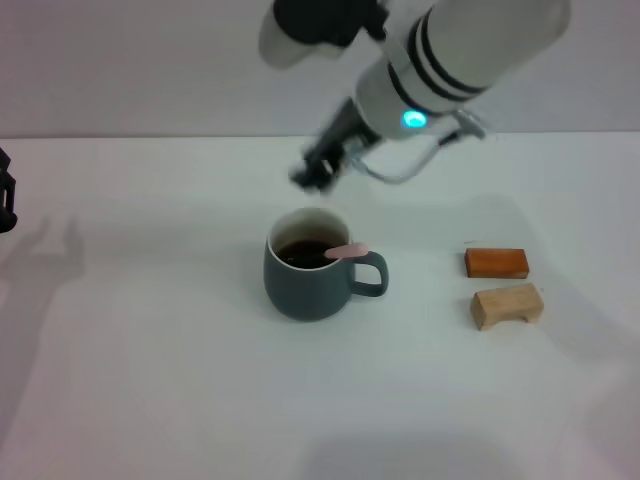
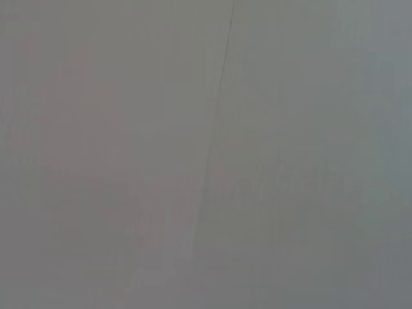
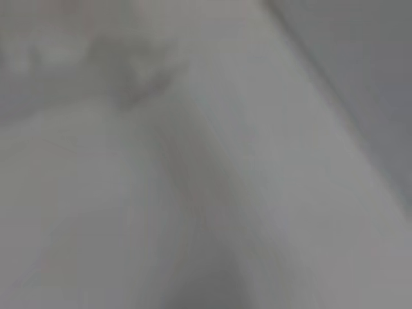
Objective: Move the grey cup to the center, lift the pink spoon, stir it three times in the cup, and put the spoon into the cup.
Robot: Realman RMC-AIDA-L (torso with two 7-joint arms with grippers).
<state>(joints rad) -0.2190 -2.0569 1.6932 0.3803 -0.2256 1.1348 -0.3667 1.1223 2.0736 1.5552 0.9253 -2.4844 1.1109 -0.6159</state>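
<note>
The grey cup (image 1: pixel 312 272) stands near the middle of the white table, its loop handle pointing right, dark liquid inside. The pink spoon (image 1: pixel 346 251) rests in the cup, its pale pink handle end lying over the rim above the cup's handle; its bowl is hidden in the liquid. My right gripper (image 1: pixel 318 168) hangs above and behind the cup, clear of the spoon and holding nothing. My left gripper (image 1: pixel 6 195) is parked at the far left edge of the head view. Both wrist views show only blurred grey surface.
An orange block (image 1: pixel 496 262) and a tan wooden arch block (image 1: pixel 507 305) lie to the right of the cup. The table's far edge meets a grey wall behind the right arm.
</note>
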